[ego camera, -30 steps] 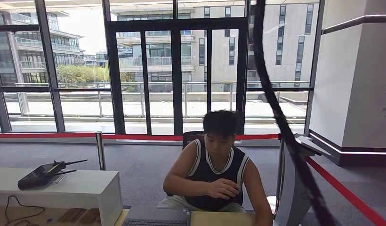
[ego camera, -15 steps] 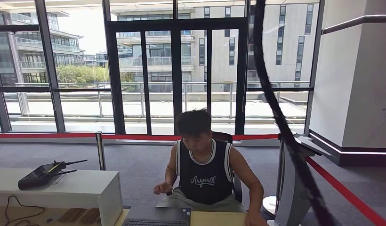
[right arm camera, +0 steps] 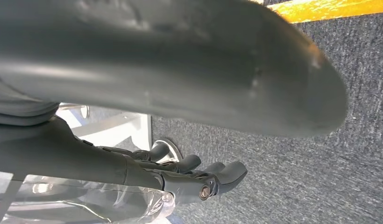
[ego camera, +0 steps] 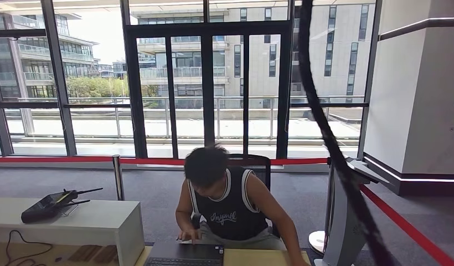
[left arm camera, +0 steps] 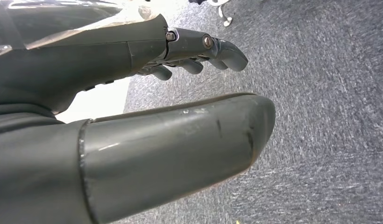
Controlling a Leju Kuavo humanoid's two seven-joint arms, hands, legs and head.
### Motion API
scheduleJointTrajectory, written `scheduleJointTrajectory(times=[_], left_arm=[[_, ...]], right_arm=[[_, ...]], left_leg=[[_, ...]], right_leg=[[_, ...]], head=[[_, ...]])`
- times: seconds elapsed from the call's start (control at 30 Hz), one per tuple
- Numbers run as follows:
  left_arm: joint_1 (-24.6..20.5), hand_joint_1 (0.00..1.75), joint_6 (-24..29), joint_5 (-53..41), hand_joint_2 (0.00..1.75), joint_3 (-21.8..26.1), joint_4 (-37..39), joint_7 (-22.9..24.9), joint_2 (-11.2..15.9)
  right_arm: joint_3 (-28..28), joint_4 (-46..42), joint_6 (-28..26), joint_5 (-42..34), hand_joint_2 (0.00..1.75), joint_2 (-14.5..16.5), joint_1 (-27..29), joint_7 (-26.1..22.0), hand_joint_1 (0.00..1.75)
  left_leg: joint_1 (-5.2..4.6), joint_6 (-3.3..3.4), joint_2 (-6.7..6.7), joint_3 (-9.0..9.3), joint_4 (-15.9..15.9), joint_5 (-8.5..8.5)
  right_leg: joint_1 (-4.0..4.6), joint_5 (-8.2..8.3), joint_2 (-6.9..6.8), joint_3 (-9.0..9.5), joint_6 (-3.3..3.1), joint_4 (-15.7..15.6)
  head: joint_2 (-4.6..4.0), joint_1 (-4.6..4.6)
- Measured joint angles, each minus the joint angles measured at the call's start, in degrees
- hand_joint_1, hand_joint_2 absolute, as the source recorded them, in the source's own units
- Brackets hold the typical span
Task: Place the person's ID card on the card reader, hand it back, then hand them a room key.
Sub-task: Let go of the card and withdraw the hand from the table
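Observation:
A person in a dark sleeveless top sits behind the counter, bent forward, one hand at a dark laptop on the wooden desk. My left hand hangs over grey carpet, thumb and fingers apart, holding nothing. My right hand also hangs above carpet, its fingers loosely extended and empty. I cannot make out an ID card, a card reader or a room key.
A white side counter at the left carries a black device with antennas. Red barrier tape runs behind and to the right. A black cable crosses the head view. A grey stand is at the right.
The person has shifted left in the chair and leaned further down toward the laptop. My hands show no earlier frames.

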Motion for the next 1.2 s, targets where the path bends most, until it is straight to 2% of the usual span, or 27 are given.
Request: scheduleJointTrajectory(times=[1.2], left_arm=[[0.02, 0.00, -0.03, 0.69, 0.00, 0.00, -0.04, -0.60, -0.48]], right_arm=[[0.02, 0.04, -0.25, 1.53, 0.00, 0.09, -0.02, 0.16, 0.00]], left_leg=[[0.00, 0.00, 0.00, 0.02, 0.00, 0.00]], right_leg=[[0.00, 0.00, 0.00, 0.03, 0.00, 0.00]], head=[[0.00, 0.02]])
